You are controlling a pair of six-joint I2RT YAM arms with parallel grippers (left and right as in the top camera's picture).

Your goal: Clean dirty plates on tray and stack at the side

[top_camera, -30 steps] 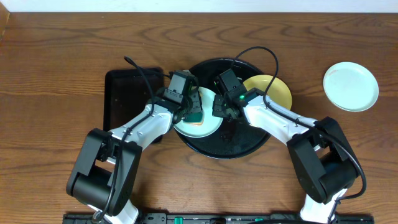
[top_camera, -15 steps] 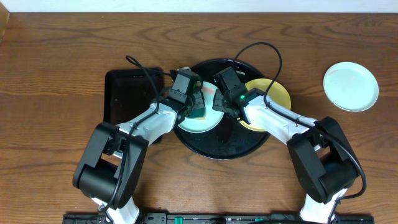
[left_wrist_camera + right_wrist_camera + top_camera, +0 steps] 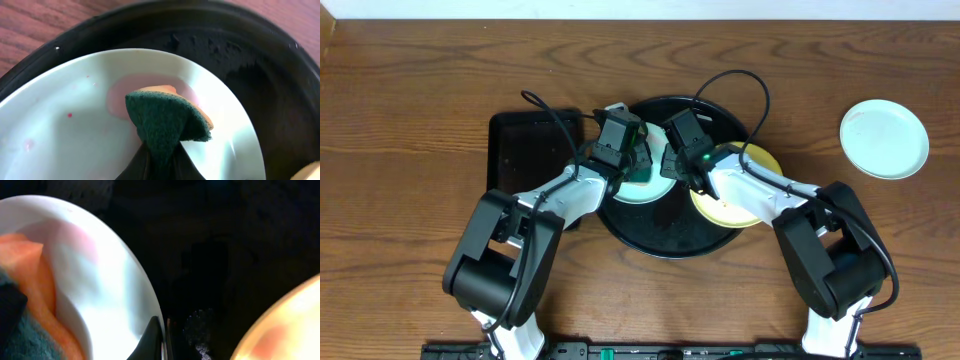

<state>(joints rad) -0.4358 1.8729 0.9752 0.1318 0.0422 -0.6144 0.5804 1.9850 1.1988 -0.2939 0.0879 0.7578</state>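
The blue plate (image 3: 60, 145) lies inside the tray (image 3: 280, 90), left of its middle. It looks stiff, light and glossy (so probably slippery), best gripped at the rim. The right hand (image 3: 160, 340) pinches that rim. The left hand (image 3: 160, 165) clamps a soft sponge (image 3: 167, 122) on the pink smear (image 3: 125, 97). No writing is legible.

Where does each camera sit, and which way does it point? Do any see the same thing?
Overhead: above the table, looking straight down; both arms show, meeting over the round tray.
Left wrist: on the left arm, looking down past the left tool clamping a sponge onto the blue plate.
Right wrist: on the right arm, low over the tray; the right tool pinches that plate's rim.
Shared: both wrist views show that plate and sponge.
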